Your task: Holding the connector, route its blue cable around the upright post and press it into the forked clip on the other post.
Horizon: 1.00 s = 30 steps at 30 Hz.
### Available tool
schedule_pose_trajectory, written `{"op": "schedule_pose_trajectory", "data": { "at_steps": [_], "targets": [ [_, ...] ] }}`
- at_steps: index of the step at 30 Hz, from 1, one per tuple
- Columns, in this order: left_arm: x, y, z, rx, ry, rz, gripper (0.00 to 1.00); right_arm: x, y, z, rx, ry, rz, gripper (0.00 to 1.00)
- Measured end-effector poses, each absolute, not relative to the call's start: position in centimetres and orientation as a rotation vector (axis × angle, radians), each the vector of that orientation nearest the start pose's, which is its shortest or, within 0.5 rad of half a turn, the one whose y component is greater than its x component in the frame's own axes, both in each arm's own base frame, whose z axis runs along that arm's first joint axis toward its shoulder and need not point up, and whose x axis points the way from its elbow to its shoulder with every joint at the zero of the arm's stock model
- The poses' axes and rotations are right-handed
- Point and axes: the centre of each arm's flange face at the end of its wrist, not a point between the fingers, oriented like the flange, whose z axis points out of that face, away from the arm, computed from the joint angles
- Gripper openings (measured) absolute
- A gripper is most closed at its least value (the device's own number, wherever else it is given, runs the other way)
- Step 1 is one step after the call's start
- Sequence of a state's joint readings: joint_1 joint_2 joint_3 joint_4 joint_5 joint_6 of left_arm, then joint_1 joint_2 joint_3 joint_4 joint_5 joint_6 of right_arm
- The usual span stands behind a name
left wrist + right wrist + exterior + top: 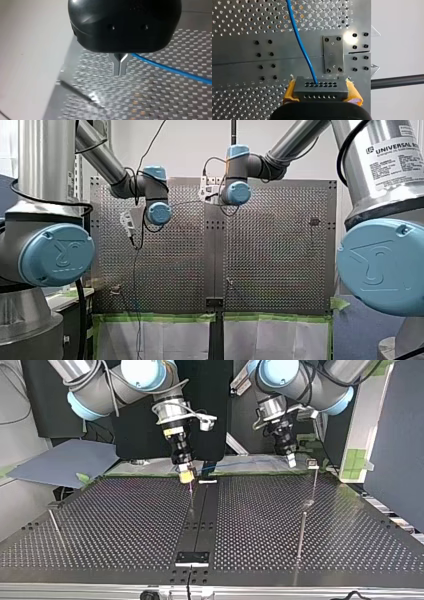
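Robotics lab: UR5e arms (50, 250), perforated metal table (125, 525) w/ posts (301, 532), green tape (155, 318) on edge.

Silver arms (42, 165), pale-blue joint caps (55, 255) (black cables (81, 320) trailing), right tool (321, 93) yellow-padded.

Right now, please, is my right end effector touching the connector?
Touching: the right wrist view shows the right end effector clamping the connector between its yellow pads.

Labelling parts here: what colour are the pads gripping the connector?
Yellow-orange; the pads on the connector show best in the right wrist view.
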<state>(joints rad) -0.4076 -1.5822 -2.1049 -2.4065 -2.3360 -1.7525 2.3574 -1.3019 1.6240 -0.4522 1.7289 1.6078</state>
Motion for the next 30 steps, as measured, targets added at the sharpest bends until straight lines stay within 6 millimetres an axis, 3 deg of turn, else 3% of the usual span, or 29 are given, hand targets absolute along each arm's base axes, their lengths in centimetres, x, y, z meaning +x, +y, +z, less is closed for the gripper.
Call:
{"op": "schedule_pose_trajectory", "data": {
  "at_steps": [9,21,30],
  "targets": [
    [37.7,-21.9,35.6,-0.505,1.286,0.037,0.01,50.7,-34.3,37.9,1.555,-0.825,1.784,0.0],
    [37.6,-20.5,44.2,-0.494,1.191,-0.021,0.01,51.6,-35.5,41.6,1.543,-0.779,1.862,0.0],
    [39.4,-19.4,46.9,-0.475,1.187,-0.026,0.01,52.2,-36.3,44.1,1.535,-0.744,1.923,0.0]
  ]
}}
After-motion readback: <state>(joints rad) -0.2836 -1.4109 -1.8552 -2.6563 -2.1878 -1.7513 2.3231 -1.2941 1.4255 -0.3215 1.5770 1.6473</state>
